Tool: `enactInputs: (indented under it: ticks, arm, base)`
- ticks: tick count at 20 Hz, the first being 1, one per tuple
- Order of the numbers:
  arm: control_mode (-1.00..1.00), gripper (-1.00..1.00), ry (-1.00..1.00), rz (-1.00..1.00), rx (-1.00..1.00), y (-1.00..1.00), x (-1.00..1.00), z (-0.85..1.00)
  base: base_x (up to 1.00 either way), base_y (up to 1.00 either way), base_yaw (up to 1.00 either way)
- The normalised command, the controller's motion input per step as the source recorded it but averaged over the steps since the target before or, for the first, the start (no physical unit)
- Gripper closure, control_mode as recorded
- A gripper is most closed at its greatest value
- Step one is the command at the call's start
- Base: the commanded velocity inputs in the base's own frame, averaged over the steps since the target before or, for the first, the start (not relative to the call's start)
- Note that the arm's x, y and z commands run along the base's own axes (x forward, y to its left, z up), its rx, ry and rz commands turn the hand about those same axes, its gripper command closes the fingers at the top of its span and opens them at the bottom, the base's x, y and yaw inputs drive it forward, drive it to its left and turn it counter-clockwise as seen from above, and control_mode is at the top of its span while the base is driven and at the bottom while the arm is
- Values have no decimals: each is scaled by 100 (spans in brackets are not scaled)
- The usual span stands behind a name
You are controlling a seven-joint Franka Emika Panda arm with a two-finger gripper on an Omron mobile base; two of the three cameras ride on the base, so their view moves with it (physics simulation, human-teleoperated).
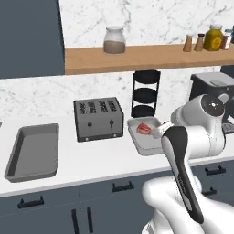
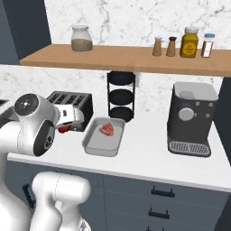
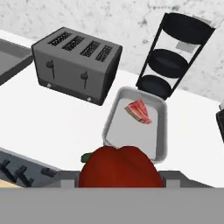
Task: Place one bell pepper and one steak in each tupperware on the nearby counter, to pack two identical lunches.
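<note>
My gripper [image 3: 119, 180] is shut on a glossy red bell pepper [image 3: 119, 168], held above the counter's front edge, just short of the near tupperware [image 3: 161, 131]. That grey tray holds one pink steak [image 3: 139, 111] near its far end. In the right base view the bell pepper [image 2: 63, 129] peeks out under my hand, left of the tupperware [image 2: 92, 145] with its steak [image 2: 108, 128]. The second tupperware [image 1: 34, 151] lies empty on the white counter [image 1: 105, 160], left of the toaster. The left base view shows the steak [image 1: 145, 128] in the right tupperware [image 1: 145, 145], partly behind my arm.
A dark four-slot toaster [image 1: 98, 119] stands between the two trays. Behind the right tray is a black three-tier stand [image 2: 121, 96], and a coffee machine [image 2: 190, 118] sits further right. A wooden shelf [image 2: 126, 57] with jars and bottles hangs above.
</note>
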Motion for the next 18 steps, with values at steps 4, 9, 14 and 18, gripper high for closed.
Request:
enactInputs:
  ticks: [4, 9, 14, 18]
  arm:
    - [100, 100, 0, 0, 0, 0, 0, 0]
    - [-100, 100, 0, 0, 0, -27, 24, -32]
    - [-100, 100, 0, 0, 0, -67, 16, -63]
    - [-100, 100, 8, 0, -2, -23, 8, -77]
  base:
    - [74, 19, -1]
    - [9, 0, 0]
    - [0, 0, 0]
    - [0, 0, 0]
